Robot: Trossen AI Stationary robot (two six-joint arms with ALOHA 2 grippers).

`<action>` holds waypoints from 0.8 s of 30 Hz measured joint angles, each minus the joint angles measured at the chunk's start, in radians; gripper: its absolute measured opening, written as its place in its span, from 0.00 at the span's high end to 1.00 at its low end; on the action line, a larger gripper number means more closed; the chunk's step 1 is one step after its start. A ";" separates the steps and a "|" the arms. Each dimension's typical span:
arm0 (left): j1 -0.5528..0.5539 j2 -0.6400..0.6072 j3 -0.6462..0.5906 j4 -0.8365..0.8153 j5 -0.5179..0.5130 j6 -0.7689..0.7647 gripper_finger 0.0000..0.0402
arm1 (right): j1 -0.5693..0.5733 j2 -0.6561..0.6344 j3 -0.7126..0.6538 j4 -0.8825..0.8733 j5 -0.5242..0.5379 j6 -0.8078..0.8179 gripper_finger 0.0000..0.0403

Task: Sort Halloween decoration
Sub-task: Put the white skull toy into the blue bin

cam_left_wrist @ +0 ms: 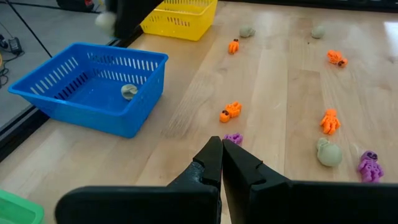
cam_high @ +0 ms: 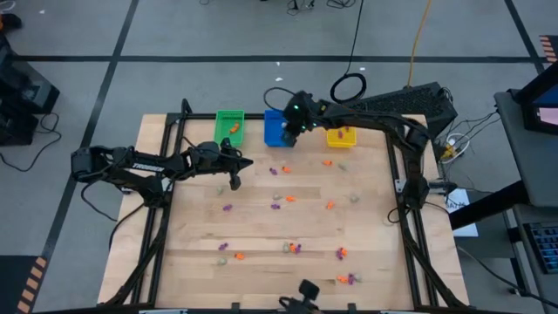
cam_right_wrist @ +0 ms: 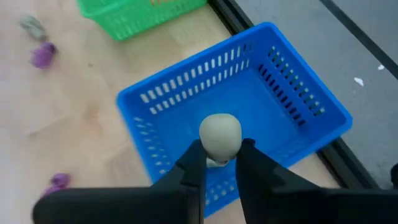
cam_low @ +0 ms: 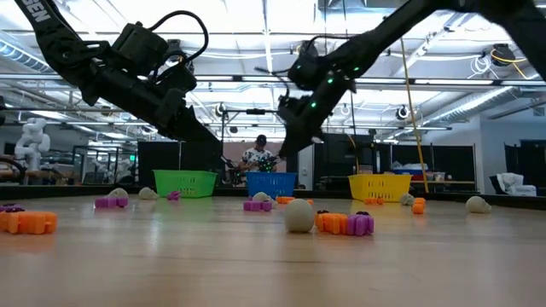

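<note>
The left arm reached in from the table's left edge, lying nearly level toward the middle, its wrist bent down so the left gripper (cam_high: 234, 180) hung over the left half of the table with its fingers (cam_left_wrist: 211, 163) pressed together. The right arm stretched from the right edge along the far edge, elbow raised, and the right gripper (cam_right_wrist: 219, 163) hung near the middle of that far edge, fingers pinched on a pale round trinket (cam_right_wrist: 220, 135).
</note>
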 joint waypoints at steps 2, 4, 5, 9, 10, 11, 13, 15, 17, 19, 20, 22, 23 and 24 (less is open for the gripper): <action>0.000 0.000 0.000 -0.001 0.000 0.000 0.97 | -0.008 0.046 0.056 -0.035 0.000 -0.022 0.88; 0.000 0.000 0.000 -0.003 0.000 0.000 0.97 | -0.019 0.092 0.120 -0.069 0.000 -0.042 0.88; 0.000 0.000 0.000 -0.004 0.000 0.000 0.97 | -0.022 0.113 0.149 -0.087 0.000 -0.049 0.88; 0.000 0.000 0.000 -0.007 0.000 0.000 0.97 | -0.033 0.207 0.295 -0.183 0.000 -0.081 0.88; 0.000 0.000 0.000 -0.007 0.000 0.000 0.97 | -0.033 0.231 0.336 -0.216 0.000 -0.089 0.88; 0.000 0.000 0.000 -0.007 0.000 0.000 0.97 | -0.033 0.256 0.377 -0.246 0.001 -0.097 0.88; 0.000 0.000 0.000 -0.007 0.000 0.000 0.97 | -0.033 0.311 0.466 -0.328 0.002 -0.115 0.88; 0.000 0.000 0.000 -0.007 0.000 0.000 0.97 | -0.032 0.364 0.546 -0.390 0.002 -0.122 0.88; 0.000 0.000 0.000 -0.007 0.000 0.000 0.97 | -0.033 0.410 0.614 -0.444 0.002 -0.124 0.88; 0.000 0.000 0.000 -0.007 0.000 0.000 0.97 | -0.037 0.452 0.672 -0.480 0.003 -0.129 0.88; 0.000 0.000 0.000 -0.008 0.000 0.000 0.97 | -0.038 0.468 0.691 -0.494 0.003 -0.130 0.88; 0.000 0.000 0.000 -0.009 0.000 0.000 0.97 | -0.040 0.492 0.714 -0.509 0.003 -0.131 0.88; 0.000 0.000 0.000 -0.009 0.000 0.000 0.97 | -0.041 0.498 0.716 -0.510 0.004 -0.134 0.88; 0.000 0.000 0.000 -0.010 0.000 0.000 0.97 | -0.042 0.502 0.716 -0.514 0.003 -0.138 0.88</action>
